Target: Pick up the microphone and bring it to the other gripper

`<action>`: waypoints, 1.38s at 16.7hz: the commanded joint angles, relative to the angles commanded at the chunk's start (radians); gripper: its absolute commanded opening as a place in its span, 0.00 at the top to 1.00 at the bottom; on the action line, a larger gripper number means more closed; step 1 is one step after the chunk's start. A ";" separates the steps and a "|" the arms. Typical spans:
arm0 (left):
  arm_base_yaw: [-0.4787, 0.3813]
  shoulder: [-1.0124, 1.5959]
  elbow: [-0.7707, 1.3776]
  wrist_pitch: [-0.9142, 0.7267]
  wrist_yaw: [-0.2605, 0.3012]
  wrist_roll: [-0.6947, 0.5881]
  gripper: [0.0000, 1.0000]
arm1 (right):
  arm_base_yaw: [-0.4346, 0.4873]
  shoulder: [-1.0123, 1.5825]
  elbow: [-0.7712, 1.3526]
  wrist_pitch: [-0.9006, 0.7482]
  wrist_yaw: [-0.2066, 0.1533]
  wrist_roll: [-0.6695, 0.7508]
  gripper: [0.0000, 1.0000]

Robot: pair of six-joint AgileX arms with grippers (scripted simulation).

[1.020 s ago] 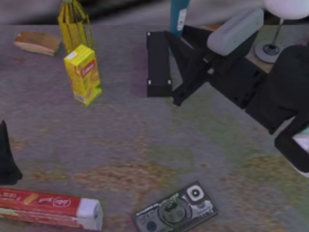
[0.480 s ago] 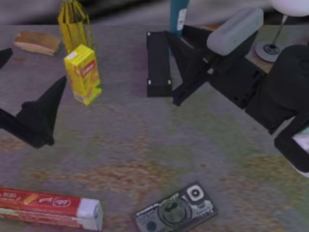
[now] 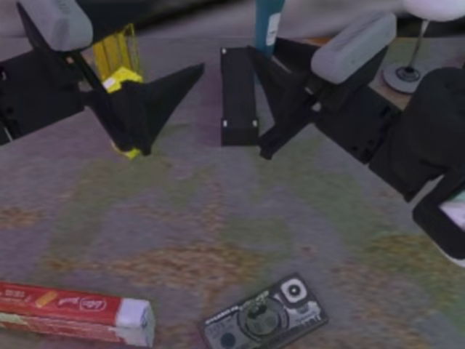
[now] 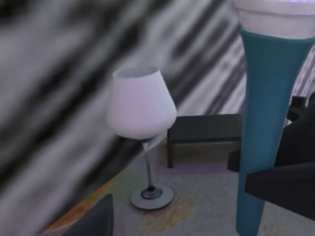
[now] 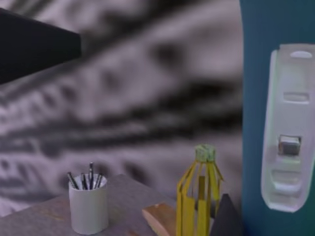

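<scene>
The microphone [image 3: 269,22] hangs upright at the back centre, teal handle down and white head up [image 4: 268,98], its tip just above the table. Its white switch strip [image 5: 290,128] shows at the right of the right wrist view. My right gripper [image 3: 270,49] is shut on the lower handle and reaches in from the right. My left gripper [image 3: 156,91] is open and raised at the back left, one wedge finger [image 3: 182,80] pointing at the microphone with a gap between them. In the left wrist view one of its fingers [image 4: 280,191] shows at the lower left.
A long black box [image 3: 238,94] lies just below the microphone. A yellow carton [image 3: 123,76] is mostly hidden under my left gripper, with a bunch of bananas behind. A white lamp [image 4: 141,103] stands back right. A red box [image 3: 73,311] and a dark flat device [image 3: 265,316] lie in front.
My left arm has swept in from the left edge, risen and turned over the yellow carton towards the microphone. The right arm and the microphone have not moved.
</scene>
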 joint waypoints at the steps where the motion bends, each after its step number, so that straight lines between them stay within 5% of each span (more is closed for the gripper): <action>1: -0.008 0.032 0.018 0.009 0.021 0.002 0.00 | 0.000 0.000 0.000 0.000 0.000 0.000 1.00; 9: -0.024 0.082 0.047 0.021 0.034 0.003 0.00 | 0.000 0.000 0.000 0.000 0.000 0.000 1.00; 18: -0.218 0.381 0.282 0.093 -0.151 -0.005 0.00 | 0.000 0.000 0.000 0.000 0.000 0.000 1.00; 23: -0.229 0.395 0.294 0.097 -0.161 -0.005 0.00 | 0.000 0.000 0.000 0.000 0.000 0.000 1.00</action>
